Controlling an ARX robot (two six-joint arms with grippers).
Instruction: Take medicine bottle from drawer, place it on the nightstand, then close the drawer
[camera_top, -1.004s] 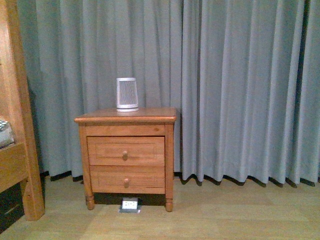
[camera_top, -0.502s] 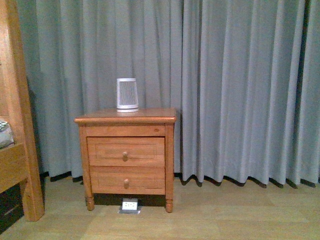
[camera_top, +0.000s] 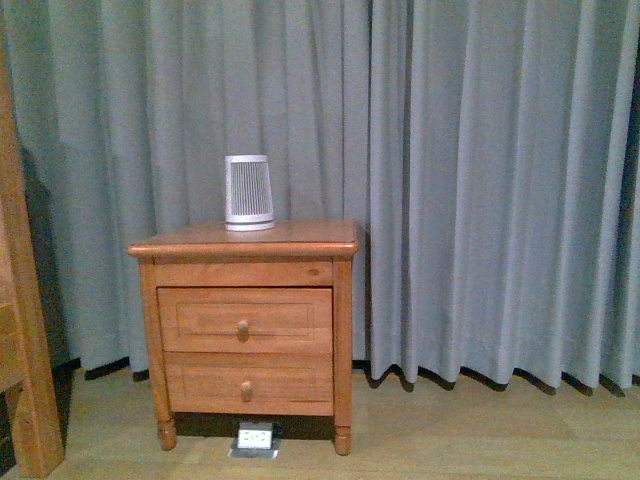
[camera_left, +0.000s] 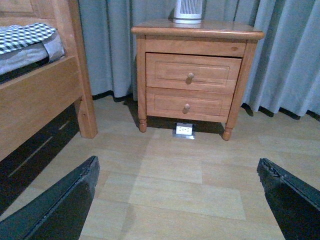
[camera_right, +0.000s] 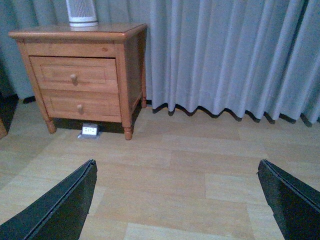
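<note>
medicine bottle: not visible in any view, so i cannot tell where it is.

small orange-brown wooden nightstand (camera_top: 300, 247): stands on the pale wooden plank floor (camera_top: 470, 435), against the grey pleated curtain (camera_top: 480, 200). its glossy top serves as the counter.

upper orange-brown wooden drawer with a recessed panel front (camera_top: 200, 318): fully shut, front flush with the cabinet frame, round wooden knob at the centre. the lower wooden drawer with a like knob (camera_top: 200, 383) sits directly beneath it and is also shut.

white ribbed tapered device (camera_top: 248, 192): upright on the counter, towards the rear edge, just in front of the curtain.

small white socket plate (camera_top: 255, 438): on the floor under the nightstand, between its front feet.

orange-brown wooden bed frame (camera_left: 40, 100): stands to the left of the nightstand and apart from it; black-and-white checked bedding (camera_left: 30, 37) lies on it.

my left claw (camera_left: 177, 165): spread wide, black fingers (camera_left: 65, 205) at the two lower corners of the left wrist view, nothing between them. it hangs over bare floor, well apart from the nightstand.

my right claw (camera_right: 177, 165): likewise spread wide and gripping nothing, over bare floor, well apart from the nightstand, which lies ahead and off to one side.
</note>
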